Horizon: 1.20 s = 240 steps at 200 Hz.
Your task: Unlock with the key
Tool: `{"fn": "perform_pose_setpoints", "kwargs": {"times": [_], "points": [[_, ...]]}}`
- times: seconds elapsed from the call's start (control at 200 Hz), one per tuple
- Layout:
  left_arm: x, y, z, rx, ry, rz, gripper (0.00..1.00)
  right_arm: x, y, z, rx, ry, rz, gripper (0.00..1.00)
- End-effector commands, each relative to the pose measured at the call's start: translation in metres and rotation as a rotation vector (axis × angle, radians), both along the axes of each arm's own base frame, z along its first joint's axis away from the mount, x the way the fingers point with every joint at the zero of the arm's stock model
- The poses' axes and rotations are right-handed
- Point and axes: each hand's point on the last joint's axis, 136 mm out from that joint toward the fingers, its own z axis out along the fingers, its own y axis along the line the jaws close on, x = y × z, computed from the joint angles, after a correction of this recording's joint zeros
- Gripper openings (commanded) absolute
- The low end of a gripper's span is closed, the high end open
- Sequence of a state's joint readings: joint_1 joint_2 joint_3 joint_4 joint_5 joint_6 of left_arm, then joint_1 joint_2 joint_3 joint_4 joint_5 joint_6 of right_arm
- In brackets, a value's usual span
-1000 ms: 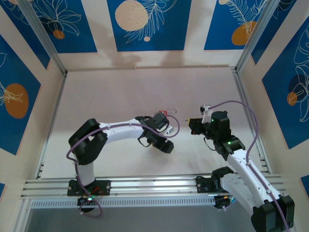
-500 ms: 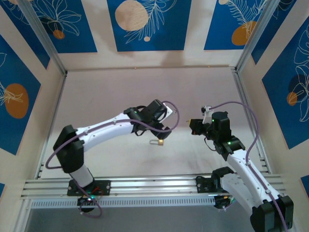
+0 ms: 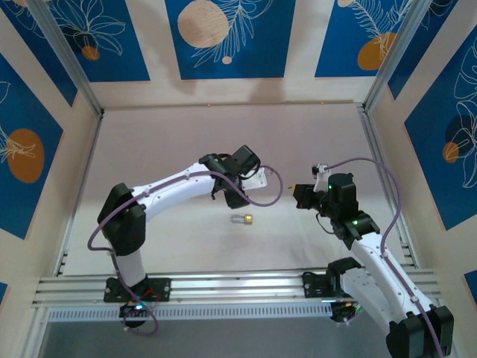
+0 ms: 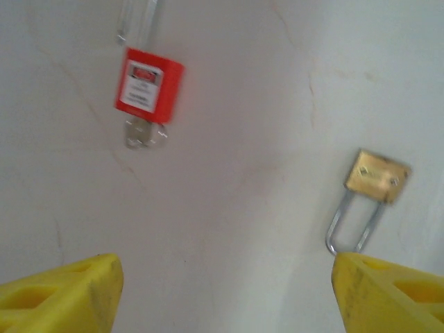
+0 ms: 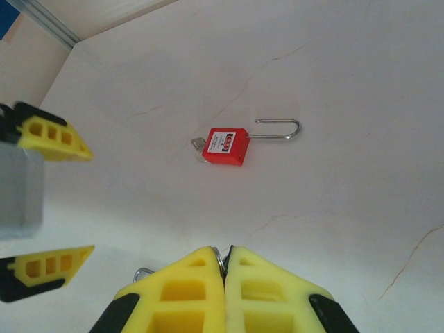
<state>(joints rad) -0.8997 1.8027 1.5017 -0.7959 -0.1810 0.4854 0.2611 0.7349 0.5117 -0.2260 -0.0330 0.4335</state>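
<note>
The left end effector [image 4: 222, 295] is standing wide open and gripping nothing. Its two yellow fingers [image 4: 62, 291] are sitting at the lower corners of the wrist view, with bare table [image 4: 236, 152] showing between them. The brass padlock, a small piece with a thin silver wire loop, is lying flat on the table at about 3 o'clock from the middle of that view. Its loop is pointing toward 7 o'clock and ending just beside the finger in the lower right corner. The red padlock [image 4: 148, 83] is lying well apart from the brass one, at about 11 o'clock, with a small silver piece [image 4: 142, 132] sticking out of its body at 6 o'clock.

The right end effector [image 5: 223, 270] is pressing fully closed, yellow tips touching. A sliver of silver metal [image 5: 220, 258] is peeking out at the seam, and I cannot tell what it is. Beyond those tips, at 12 o'clock in the right wrist view, the red padlock is resting on the table. Its shackle [image 5: 277, 130] is running toward 3 o'clock, the hooked end standing free of the body. The left end effector's spread fingers are showing at 9 o'clock.
</note>
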Motion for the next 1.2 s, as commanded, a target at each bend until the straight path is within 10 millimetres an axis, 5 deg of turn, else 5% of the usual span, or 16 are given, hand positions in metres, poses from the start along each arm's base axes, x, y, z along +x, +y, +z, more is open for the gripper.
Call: {"fn": "perform_pose_setpoints", "kwargs": {"times": [0.0,0.22,0.365,0.595,0.87,1.196], "points": [[-0.014,0.000,0.000,0.059,0.048,-0.135,0.76,-0.002,0.001,-0.003,0.015,0.009,0.007,0.00],[-0.031,-0.030,-0.011,-0.127,0.041,-0.291,0.71,-0.002,0.000,-0.006,0.014,0.021,0.004,0.00],[-0.042,-0.035,-0.008,-0.174,0.039,-0.386,0.72,-0.003,-0.001,-0.006,0.012,0.023,0.001,0.00],[-0.054,-0.048,-0.032,-0.212,0.124,-0.438,0.68,-0.002,-0.003,-0.009,0.014,0.030,-0.012,0.00],[-0.052,-0.052,-0.058,-0.141,0.242,-0.385,0.56,-0.003,-0.007,-0.011,0.022,0.041,-0.027,0.00],[-0.061,-0.044,-0.077,-0.060,0.362,-0.307,0.57,-0.001,-0.012,-0.017,0.029,0.063,-0.052,0.00]]}}
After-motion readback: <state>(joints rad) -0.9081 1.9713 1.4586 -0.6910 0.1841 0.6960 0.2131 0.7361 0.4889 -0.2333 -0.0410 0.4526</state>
